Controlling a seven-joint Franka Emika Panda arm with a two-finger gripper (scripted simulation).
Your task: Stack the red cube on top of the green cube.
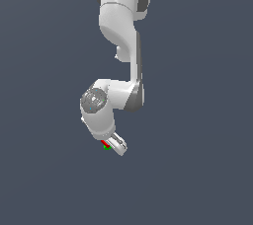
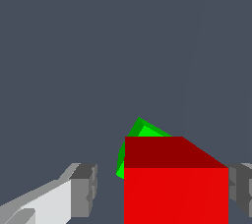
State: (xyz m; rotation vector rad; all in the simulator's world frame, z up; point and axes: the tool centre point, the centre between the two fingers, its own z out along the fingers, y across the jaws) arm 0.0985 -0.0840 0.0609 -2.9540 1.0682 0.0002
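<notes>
In the wrist view the red cube point(image 2: 175, 193) sits between my gripper's point(image 2: 162, 191) fingers. One finger point(image 2: 83, 191) stands apart from the cube with a clear gap. The other finger point(image 2: 241, 188) is right beside the cube's opposite face. The green cube point(image 2: 142, 130) lies directly beyond the red cube, mostly hidden by it, turned at an angle to it. In the exterior view the gripper point(image 1: 111, 146) points down, with a sliver of the red cube point(image 1: 103, 142) on top of a sliver of the green cube point(image 1: 106, 147) at its tips.
A plain dark grey-blue surface point(image 1: 197, 179) fills both views. The arm's links point(image 1: 121, 36) rise above the gripper in the exterior view.
</notes>
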